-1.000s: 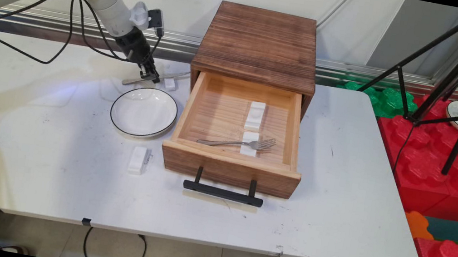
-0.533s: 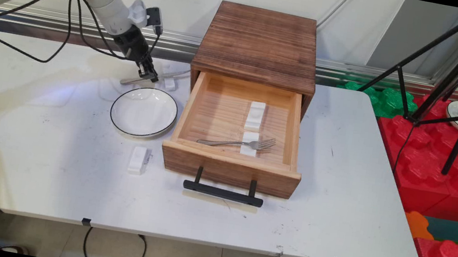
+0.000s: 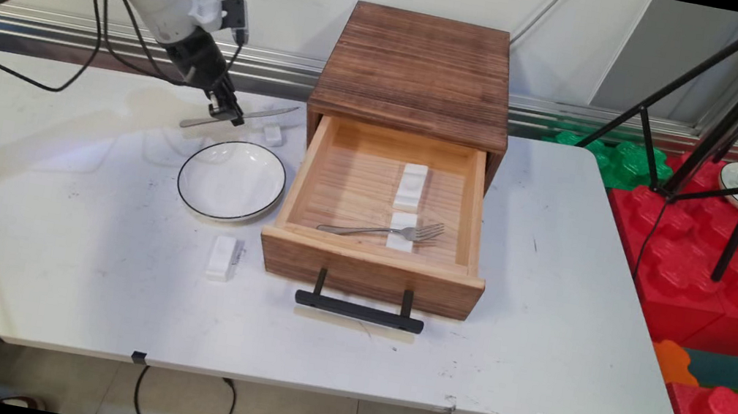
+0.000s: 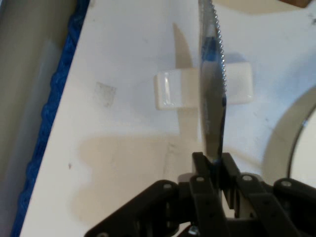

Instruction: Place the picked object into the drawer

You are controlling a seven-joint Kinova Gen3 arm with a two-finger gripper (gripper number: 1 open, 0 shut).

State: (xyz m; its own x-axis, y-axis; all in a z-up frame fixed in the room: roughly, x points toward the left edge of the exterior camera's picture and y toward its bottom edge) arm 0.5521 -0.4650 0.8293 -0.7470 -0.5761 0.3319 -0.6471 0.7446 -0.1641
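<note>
Aloft — end effector clamps serrated knife; lettering seemingly none.

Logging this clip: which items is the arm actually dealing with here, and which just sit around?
In play: gripper shut on knife; white rest below it.
Lying about: plate, open drawer with fork, white block.

Gripper angled down-right — fingers pinched together.
</note>
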